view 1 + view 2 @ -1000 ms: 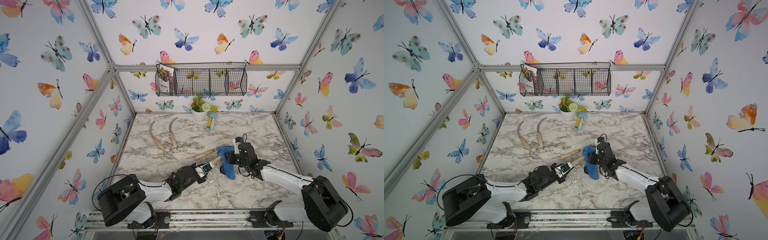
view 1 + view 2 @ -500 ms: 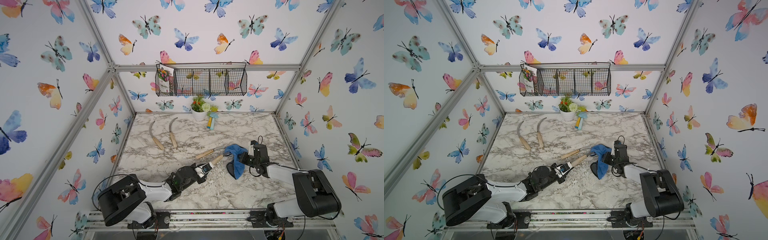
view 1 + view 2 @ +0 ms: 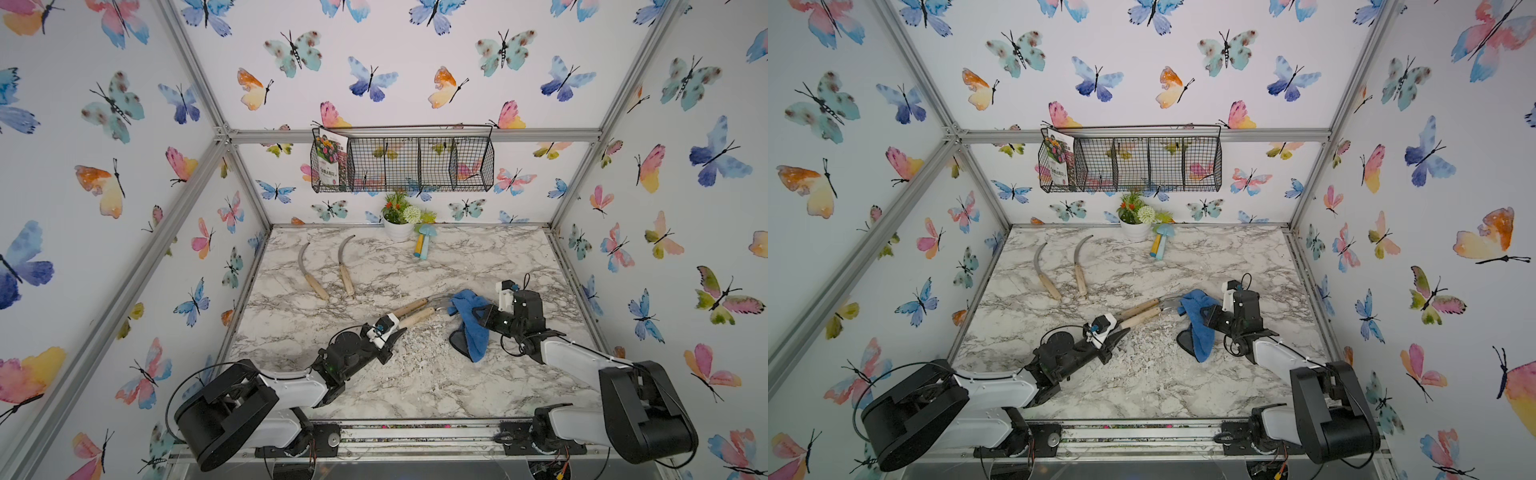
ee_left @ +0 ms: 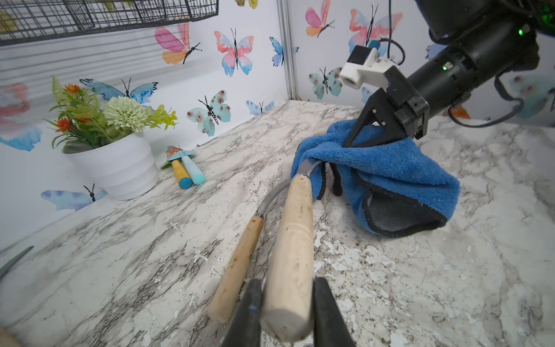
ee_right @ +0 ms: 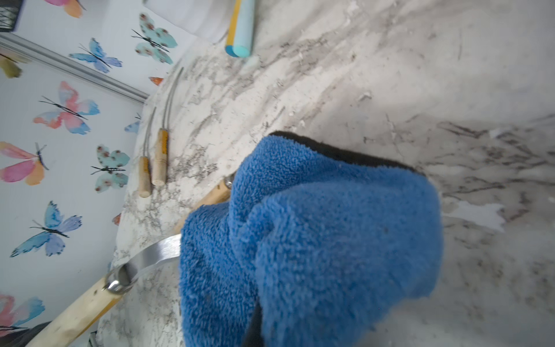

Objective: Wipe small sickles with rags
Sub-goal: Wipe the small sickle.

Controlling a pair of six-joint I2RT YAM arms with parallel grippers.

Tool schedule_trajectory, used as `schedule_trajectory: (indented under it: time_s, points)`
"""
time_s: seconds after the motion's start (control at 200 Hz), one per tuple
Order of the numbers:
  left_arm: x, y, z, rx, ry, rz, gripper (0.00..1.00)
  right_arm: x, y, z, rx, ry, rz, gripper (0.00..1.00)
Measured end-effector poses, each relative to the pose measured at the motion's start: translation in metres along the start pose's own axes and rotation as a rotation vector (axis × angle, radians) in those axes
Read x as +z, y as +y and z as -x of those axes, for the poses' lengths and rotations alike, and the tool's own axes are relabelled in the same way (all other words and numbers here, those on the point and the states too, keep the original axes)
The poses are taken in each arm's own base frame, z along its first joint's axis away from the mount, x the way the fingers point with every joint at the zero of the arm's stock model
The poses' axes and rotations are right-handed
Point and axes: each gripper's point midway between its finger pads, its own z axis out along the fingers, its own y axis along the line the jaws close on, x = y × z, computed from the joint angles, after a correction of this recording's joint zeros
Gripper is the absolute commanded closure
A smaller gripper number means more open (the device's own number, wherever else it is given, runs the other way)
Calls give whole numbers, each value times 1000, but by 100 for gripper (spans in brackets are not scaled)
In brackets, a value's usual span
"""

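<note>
Your left gripper (image 4: 287, 303) clamped pale wooden handle of curved grey-bladed sickle (image 4: 295, 240); right gripper (image 4: 363, 136) pinched thick blue terry rag (image 4: 390, 171) over blade. It looked mid-wipe. Next move called for drawing rag along blade.

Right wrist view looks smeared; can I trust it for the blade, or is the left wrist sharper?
Right wrist view: the rag fills half the frame, the table beyond is smeared, yet the held sickle shows its blade with a bright glint. Left wrist view: sharper, sickle and rag crisp, soft only toward the picture's edges.
</note>
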Motion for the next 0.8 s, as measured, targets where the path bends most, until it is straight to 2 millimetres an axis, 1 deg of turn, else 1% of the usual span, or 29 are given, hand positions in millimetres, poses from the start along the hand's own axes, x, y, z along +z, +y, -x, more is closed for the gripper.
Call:
schedule_trajectory:
  time_s: [0.06,0.16,0.26,0.355,0.445,0.571,0.656,0.726,0.801]
  points:
    - [-4,4,7,-43,-35,-6,100,-13,13,10,-20,-41,29,98]
    - [-9,4,18,-96,-88,-18,100,-35,29,21,-46,-101,57,98]
    - [-11,3,27,-161,-122,-34,100,-53,37,26,-59,-142,61,98]
    - [-12,2,35,-212,-142,-59,100,-63,40,28,-62,-162,61,98]
    - [-9,0,40,-239,-141,-86,100,-65,36,27,-56,-157,48,98]
    - [0,2,42,-274,-102,-89,100,-58,24,20,-44,-117,12,98]
    - [7,4,43,-297,-90,-86,100,-54,21,17,-49,-99,-5,98]
    - [15,6,36,-311,-62,-74,100,-52,25,15,-71,-92,-18,98]
    - [28,17,22,-321,-11,-28,100,-47,35,13,-106,-82,-30,98]
